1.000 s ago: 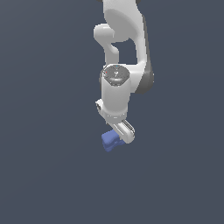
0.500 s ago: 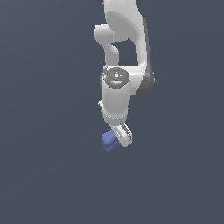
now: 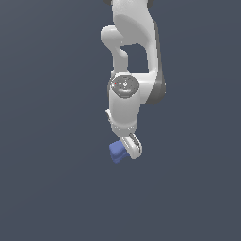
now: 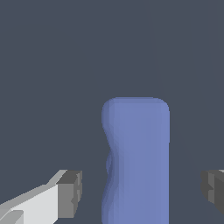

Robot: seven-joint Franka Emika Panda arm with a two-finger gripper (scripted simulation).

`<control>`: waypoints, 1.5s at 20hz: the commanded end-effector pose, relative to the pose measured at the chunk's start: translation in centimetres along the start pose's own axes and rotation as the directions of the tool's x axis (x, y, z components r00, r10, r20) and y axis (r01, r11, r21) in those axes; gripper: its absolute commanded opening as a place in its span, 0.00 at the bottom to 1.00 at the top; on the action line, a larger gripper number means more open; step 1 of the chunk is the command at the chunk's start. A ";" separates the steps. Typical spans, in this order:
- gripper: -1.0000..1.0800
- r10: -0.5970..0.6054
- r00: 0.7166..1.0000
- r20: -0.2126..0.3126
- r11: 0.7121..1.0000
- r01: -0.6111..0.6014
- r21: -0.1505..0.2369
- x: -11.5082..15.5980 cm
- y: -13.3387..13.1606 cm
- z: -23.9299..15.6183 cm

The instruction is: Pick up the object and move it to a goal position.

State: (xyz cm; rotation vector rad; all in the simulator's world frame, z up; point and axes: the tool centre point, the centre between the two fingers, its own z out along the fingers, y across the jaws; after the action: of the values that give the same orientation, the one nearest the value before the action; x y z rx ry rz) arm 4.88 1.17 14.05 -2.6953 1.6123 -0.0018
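we find the arm reaching down the centre of the exterior view, its gripper low in the middle of the frame, just beside the blue block. in the wrist view the block fills the lower centre, standing between the two grey fingertips, with a clear gap on either side. the jaws stand wide and hold nothing. we judge the step in hand to be the approach and alignment for the grasp; lifting has not begun. the next move calls for settling the fingers to the block's pinched middle, then closing squarely. no goal marker is visible in either view.
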 end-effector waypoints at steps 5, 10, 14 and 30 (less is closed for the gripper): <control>0.96 0.003 1.000 0.000 1.000 -0.003 -0.001 0.0 0.1 3.1; 0.96 0.004 1.000 0.000 1.000 -0.004 -0.002 0.0 0.1 4.5; 0.00 0.004 1.000 0.001 1.000 -0.004 -0.001 0.0 0.0 4.5; 0.00 0.004 1.000 0.001 1.000 -0.004 -0.002 -0.1 -0.1 3.2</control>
State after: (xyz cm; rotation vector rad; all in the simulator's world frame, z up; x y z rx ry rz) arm 4.87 1.24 10.25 -2.6941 1.6189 0.0036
